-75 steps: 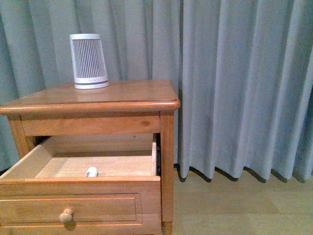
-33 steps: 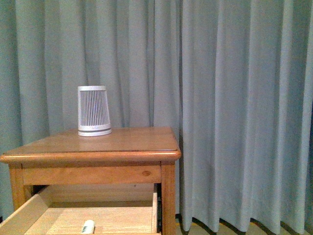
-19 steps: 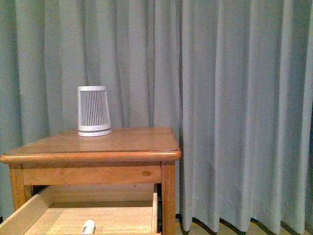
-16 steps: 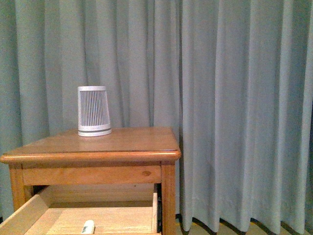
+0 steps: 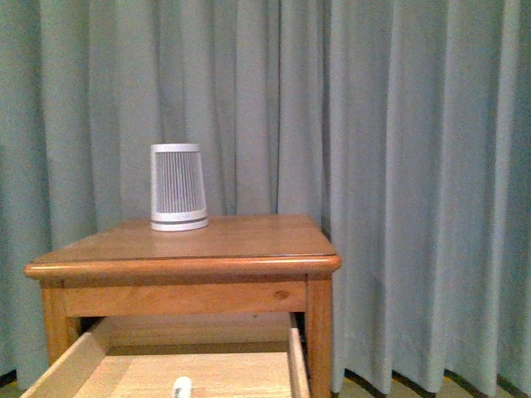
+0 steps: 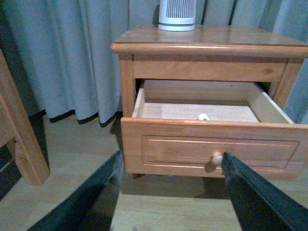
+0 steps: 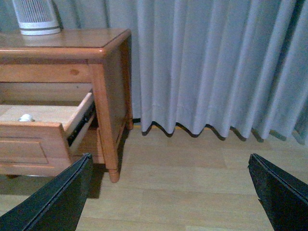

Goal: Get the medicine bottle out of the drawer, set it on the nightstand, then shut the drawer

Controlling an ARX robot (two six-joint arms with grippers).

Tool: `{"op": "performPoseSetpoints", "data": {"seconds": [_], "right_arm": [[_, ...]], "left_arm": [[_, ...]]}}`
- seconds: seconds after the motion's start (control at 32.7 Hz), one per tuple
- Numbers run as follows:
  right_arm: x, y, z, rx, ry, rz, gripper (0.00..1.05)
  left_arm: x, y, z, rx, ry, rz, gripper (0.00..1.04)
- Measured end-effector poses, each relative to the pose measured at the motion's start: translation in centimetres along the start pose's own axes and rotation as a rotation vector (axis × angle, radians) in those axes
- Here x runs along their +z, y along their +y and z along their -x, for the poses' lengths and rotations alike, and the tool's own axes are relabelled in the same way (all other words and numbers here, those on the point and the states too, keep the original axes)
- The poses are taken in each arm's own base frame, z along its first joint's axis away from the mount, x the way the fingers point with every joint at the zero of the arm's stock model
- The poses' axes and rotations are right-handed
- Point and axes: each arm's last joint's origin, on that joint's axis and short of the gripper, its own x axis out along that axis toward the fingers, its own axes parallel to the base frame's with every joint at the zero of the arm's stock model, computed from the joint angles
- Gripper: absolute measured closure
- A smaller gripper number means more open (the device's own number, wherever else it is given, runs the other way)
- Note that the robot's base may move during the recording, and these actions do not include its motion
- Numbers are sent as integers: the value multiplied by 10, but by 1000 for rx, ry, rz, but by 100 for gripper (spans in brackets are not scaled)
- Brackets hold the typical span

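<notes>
The orange-brown nightstand [image 5: 232, 249] [image 6: 216, 43] [image 7: 67, 45] stands against a grey curtain. Its upper drawer [image 6: 211, 144] [image 5: 75, 369] [image 7: 33, 137] is pulled out, with a round wooden knob [image 6: 217, 159] on the front. The tiny white medicine bottle [image 5: 181, 387] [image 6: 203, 117] [image 7: 25, 117] lies on the drawer's pale floor. My left gripper [image 6: 171, 166] is open, low in front of the drawer front, apart from it. My right gripper [image 7: 171, 166] is open over bare floor to the right of the nightstand. Neither arm shows in the front view.
A white slatted tapered cylinder [image 5: 177, 187] [image 6: 177, 14] [image 7: 34, 17] stands at the back of the nightstand top. Grey curtain [image 5: 415, 166] hangs behind and to the right. A wooden furniture leg [image 6: 21, 139] stands left of the nightstand. Pale wood floor [image 7: 192, 183] lies around.
The front view has risen and then shifted, so the nightstand now sits further right in it. The drawer front has dropped out of that view. The bottle lies in the same spot in the drawer.
</notes>
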Motion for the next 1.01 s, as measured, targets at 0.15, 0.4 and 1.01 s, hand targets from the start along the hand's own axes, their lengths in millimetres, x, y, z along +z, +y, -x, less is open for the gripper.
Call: {"op": "performPoseSetpoints", "data": {"seconds": [0.15, 0.4, 1.01], "right_arm": [[0, 0, 0, 0, 0, 0, 7], [0, 0, 0, 3, 0, 0, 7], [72, 23, -155, -288, 384, -79, 7]], "left_arm": [[0, 0, 0, 0, 0, 0, 12], [0, 0, 0, 2, 2, 0, 7], [0, 0, 0, 1, 0, 0, 7]]}}
